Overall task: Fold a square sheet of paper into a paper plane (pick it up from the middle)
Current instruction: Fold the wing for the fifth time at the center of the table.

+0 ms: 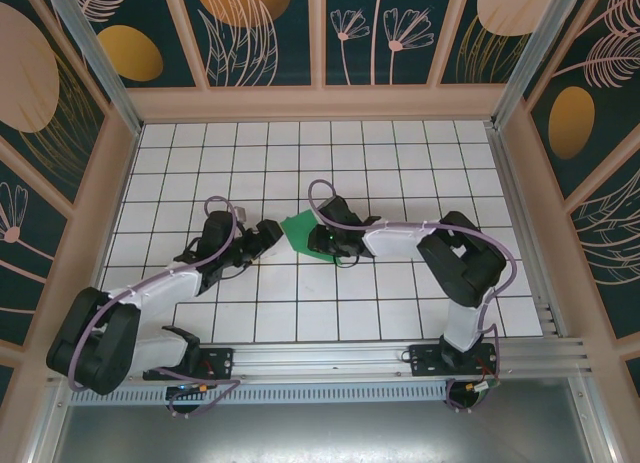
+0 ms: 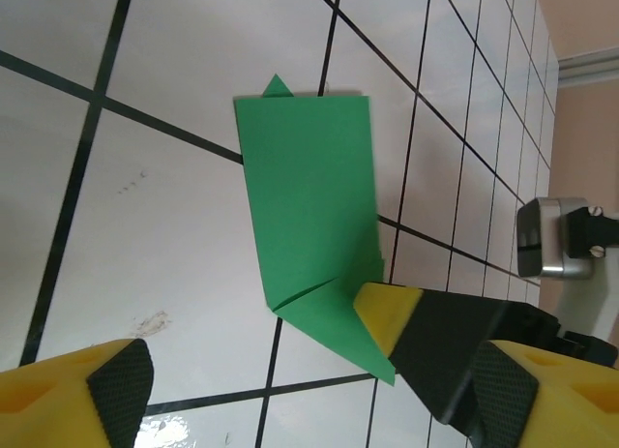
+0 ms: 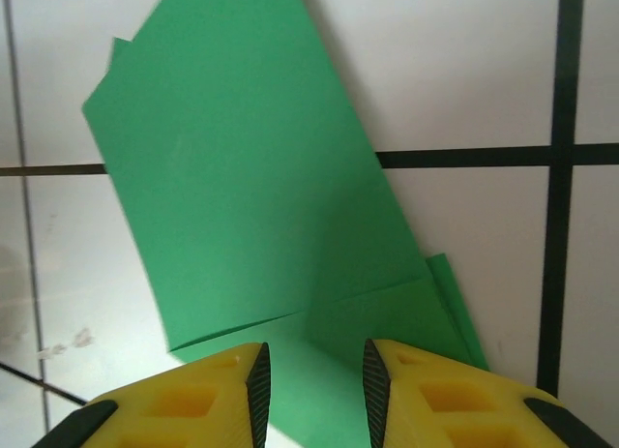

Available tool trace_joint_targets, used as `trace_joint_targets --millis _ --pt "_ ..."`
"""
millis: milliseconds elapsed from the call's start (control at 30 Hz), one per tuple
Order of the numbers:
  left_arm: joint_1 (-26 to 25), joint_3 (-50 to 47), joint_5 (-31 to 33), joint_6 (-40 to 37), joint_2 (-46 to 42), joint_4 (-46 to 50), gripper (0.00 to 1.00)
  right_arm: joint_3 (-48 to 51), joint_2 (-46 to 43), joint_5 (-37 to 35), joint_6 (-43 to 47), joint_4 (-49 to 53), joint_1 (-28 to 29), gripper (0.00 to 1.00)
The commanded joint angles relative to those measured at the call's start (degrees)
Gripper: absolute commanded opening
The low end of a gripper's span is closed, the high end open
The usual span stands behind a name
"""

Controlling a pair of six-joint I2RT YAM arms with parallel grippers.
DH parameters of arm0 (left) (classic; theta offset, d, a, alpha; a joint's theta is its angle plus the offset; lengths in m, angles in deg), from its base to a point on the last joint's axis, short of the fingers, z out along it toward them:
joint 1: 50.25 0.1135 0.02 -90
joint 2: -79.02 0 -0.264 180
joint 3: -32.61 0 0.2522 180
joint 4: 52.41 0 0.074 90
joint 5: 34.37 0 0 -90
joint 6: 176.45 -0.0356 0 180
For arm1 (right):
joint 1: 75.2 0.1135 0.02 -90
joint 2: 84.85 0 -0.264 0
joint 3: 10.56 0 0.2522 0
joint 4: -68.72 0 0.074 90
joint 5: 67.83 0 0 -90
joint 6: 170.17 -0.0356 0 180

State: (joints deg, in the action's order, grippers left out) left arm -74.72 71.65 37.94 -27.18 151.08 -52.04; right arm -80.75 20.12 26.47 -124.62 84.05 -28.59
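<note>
**Q:** Where does the creased, bright-green square sheet of paper (image 3: 251, 177) sit?

**A:** Flat on the white, black-lined tile table (image 2: 174, 225), between your two grippers. Its folded flap lies right at the right gripper's (image 3: 314, 356) yellow fingertips. Its pointed corner lies clear of both fingers of the left gripper (image 2: 247, 337).

**Q:** Finger state, and why?

**A:** Right: drawn close with a narrow gap, green showing through, and nothing visibly pinched. You are likely pinning the flap so the crease holds; I cannot tell if it touches. Left: spread wide around the point, probably staged for the next fold.
</note>
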Motion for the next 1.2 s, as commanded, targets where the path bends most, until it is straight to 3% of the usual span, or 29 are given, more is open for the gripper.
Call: trace_joint_targets --millis 0,233,567,933,1167 --pt "-1.0 1.2 -1.2 1.7 1.5 -1.9 0.85 0.6 1.9 -1.7 -0.1 -0.6 0.1 0.34" --pt "-2.0 0.6 -1.6 3.5 2.1 -2.6 0.77 5.8 1.3 7.0 -2.1 -8.5 -0.2 0.34" --pt "-2.8 1.1 -4.4 5.5 7.4 -7.3 0.66 13.4 -0.6 16.7 -7.7 -19.5 -5.2 0.34" --pt "-3.1 3.9 -5.7 7.1 13.7 -10.0 0.49 15.9 -0.2 19.4 -9.3 -22.0 -7.4 0.34" --pt "-3.2 5.2 -5.3 7.8 16.0 -9.1 0.50 16.1 0.1 20.1 -9.3 -21.9 -8.2 0.34"
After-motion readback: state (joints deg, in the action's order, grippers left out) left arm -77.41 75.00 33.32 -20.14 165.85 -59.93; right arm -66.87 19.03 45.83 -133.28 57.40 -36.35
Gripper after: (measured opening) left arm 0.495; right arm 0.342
